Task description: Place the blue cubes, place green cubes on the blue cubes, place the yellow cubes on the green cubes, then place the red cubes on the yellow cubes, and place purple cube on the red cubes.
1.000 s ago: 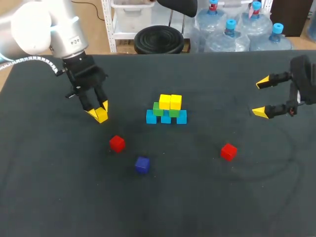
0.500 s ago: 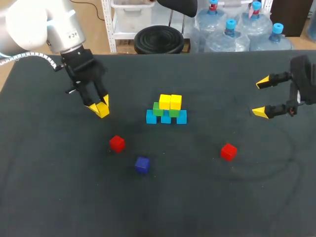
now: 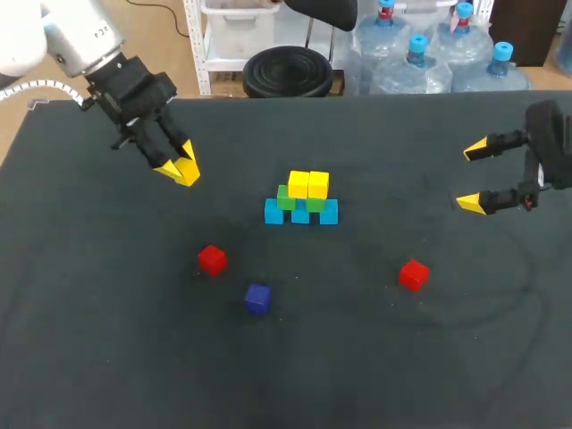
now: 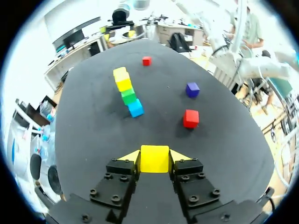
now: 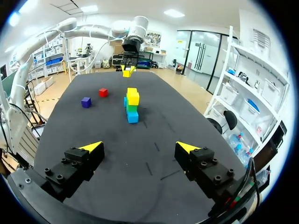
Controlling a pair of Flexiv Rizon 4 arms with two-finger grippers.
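Yellow cube: pinched between both fingers of the left gripper, over the far-left part of the table and well apart from the pile.
Surface: table covered in a flat, matte black sheet, with faint pale curved marks toward its right side.
Left gripper: black bolted finger bodies with wedge-shaped yellow tips, closed onto two opposite faces of the cube.
Left red cube: lies alone on the sheet, nearer the front than the pile; its faces are plain and its edges sharp.
Purple cube: dark violet-blue, just right of and in front of the left red cube, not touching it.
Blue cubes: three in a row at the table's middle, side by side with small gaps between them.
Green cubes: two, resting on the blue row.
Stacked yellow cubes: two, side by side on the green ones, forming the top of the pile.
Right red cube: alone, right of the pile and well apart from it.
Right gripper: at the right edge, fingers spread wide with nothing between them.
Writing: the cube faces are solid colour.
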